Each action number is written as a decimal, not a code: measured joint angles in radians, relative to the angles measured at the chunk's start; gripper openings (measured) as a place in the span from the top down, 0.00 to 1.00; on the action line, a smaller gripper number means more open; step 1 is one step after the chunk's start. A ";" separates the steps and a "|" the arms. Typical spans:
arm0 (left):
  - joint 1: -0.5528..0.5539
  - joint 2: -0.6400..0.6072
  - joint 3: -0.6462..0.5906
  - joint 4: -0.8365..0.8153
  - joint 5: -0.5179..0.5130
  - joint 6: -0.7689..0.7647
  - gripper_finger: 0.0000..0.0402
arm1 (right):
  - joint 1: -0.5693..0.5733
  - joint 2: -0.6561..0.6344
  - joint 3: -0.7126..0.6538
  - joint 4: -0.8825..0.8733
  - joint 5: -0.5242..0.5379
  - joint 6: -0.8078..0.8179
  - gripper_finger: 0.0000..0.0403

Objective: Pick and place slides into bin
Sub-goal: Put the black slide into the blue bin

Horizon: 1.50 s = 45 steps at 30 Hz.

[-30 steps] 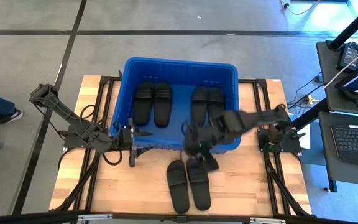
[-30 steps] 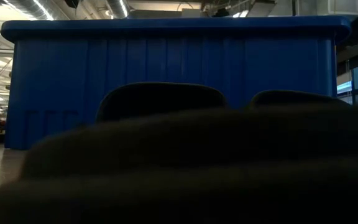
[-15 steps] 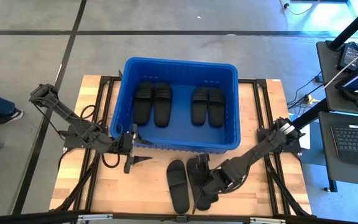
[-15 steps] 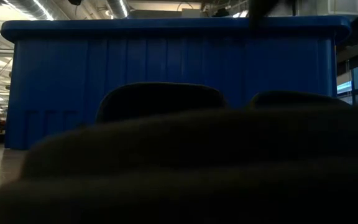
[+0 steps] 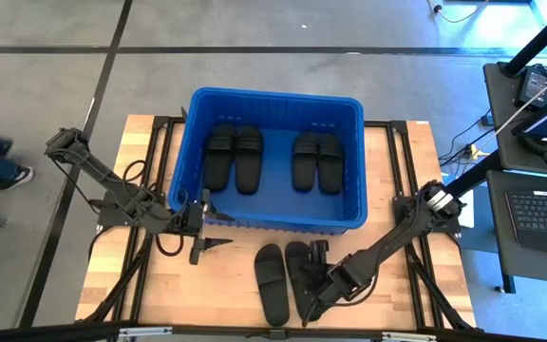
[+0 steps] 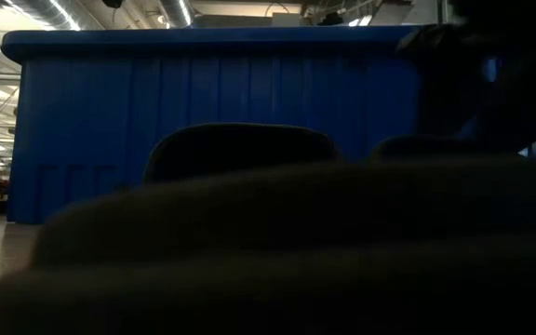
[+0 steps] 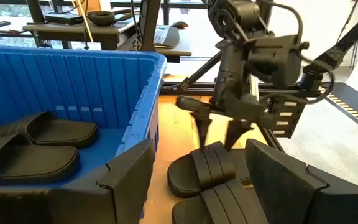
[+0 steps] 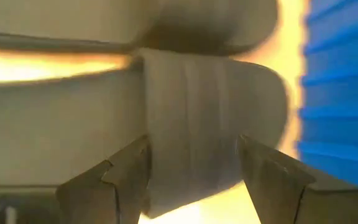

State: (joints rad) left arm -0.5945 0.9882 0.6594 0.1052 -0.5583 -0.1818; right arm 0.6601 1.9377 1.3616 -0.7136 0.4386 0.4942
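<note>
With four slides in the bin, my right gripper, jaws wide, straddles one of two slides left on the bench.

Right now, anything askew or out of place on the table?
Nothing stands out. Four slides lie as two neat pairs in the bin; the last pair sits side by side on the table in front. The right hand, open, is over that pair; the left hand waits by the bin.
</note>
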 joint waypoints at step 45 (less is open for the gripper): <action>0.000 0.000 0.000 0.000 -0.002 0.000 0.38 | -0.067 -0.002 0.313 -0.269 -0.201 -0.101 0.96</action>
State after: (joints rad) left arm -0.5941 0.9882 0.6594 0.1051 -0.5598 -0.1814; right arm 0.5936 1.9360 1.6748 -0.9826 0.2377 0.3936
